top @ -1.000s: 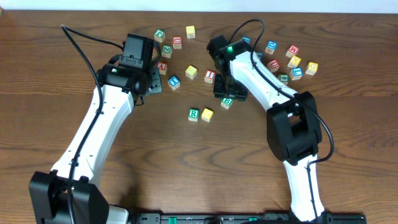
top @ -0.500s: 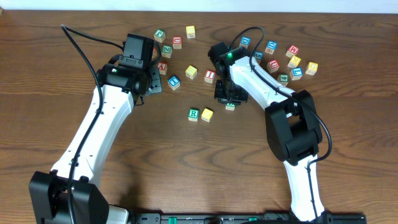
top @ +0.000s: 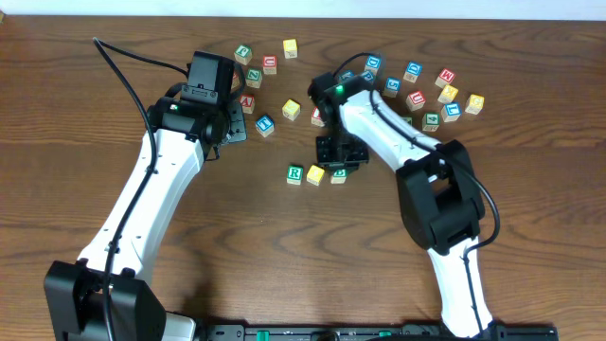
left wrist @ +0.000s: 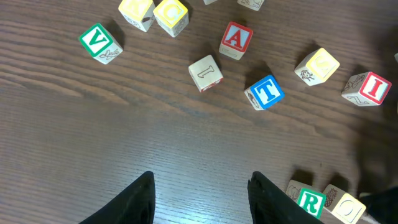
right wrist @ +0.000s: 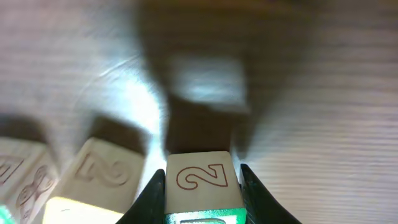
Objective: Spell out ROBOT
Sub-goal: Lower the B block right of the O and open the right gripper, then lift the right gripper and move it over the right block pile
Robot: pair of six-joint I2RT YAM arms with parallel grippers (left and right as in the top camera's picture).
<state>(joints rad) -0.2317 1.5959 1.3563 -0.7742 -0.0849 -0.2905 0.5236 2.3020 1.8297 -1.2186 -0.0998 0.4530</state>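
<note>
Right jaws clamped snug on green cube (right wrist: 202,177). Side face shows a 2, letter face not readable. Cube sits centre of overhead frame, right end of row: R cube (top: 294,173), yellow cube (top: 315,174), then this one, touching or nearly. Left jaws partly open, empty, hovering over bare counter (left wrist: 93,143). T cube (left wrist: 267,92) loose, upper right of left wrist view. Risk imo: one finger sits right beside yellow cube, so opening could shove it and skew row. Tilted release might roll wrong face up.
</note>
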